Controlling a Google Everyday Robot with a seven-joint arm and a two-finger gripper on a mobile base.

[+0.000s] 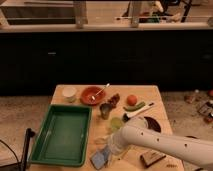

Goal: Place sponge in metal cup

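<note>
Wooden table (154, 93). Green tray (62, 134), left. Far edge: white cup (69, 93), red bowl (92, 95). Metal cup (105, 110), centre, upright; orange (131, 100) to its right. Sponge (99, 159), near edge. Gripper (112, 148) just beside the sponge; contact unclear. Brown block (152, 157) near the right corner.
</note>
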